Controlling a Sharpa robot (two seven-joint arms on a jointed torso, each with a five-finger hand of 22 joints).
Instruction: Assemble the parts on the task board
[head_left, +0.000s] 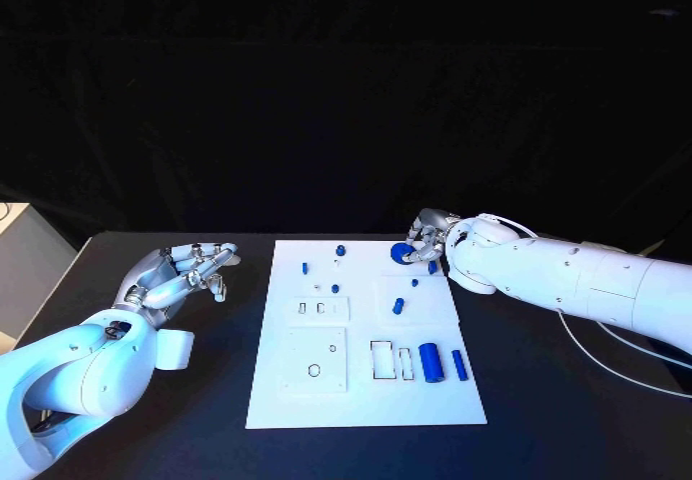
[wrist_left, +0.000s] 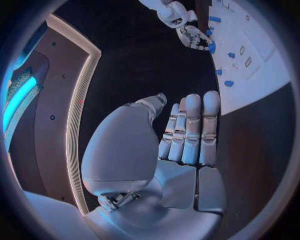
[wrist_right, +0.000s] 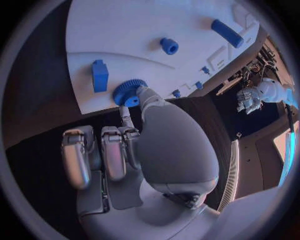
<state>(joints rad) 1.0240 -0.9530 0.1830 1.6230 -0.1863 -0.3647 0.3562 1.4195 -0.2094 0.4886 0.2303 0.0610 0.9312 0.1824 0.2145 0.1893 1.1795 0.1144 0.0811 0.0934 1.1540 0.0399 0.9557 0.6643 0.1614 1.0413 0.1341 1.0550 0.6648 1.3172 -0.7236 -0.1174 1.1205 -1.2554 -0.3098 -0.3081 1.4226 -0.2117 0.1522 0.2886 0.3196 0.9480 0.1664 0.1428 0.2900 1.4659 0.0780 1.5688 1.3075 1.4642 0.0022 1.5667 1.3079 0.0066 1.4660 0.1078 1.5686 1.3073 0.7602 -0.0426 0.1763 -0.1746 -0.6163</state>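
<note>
The white task board (head_left: 361, 390) lies mid-table with several small blue parts on it. A blue gear (head_left: 401, 253) sits at the board's far right corner. My right hand (head_left: 428, 238) is on it, pinching the blue gear (wrist_right: 129, 92) between thumb and a finger, the other fingers curled in. Near it are a blue block (wrist_right: 99, 75) and a small round part (wrist_right: 169, 45). Two blue cylinders (head_left: 430, 359) lie at the board's near right. My left hand (head_left: 188, 272) hovers over the black table left of the board, fingers (wrist_left: 190, 130) straight, holding nothing.
A pale cabinet (head_left: 18, 250) stands at the table's far left edge. A white cable (head_left: 613, 360) trails from my right arm over the table on the right. Black table surface (head_left: 173, 420) runs along both sides of the board.
</note>
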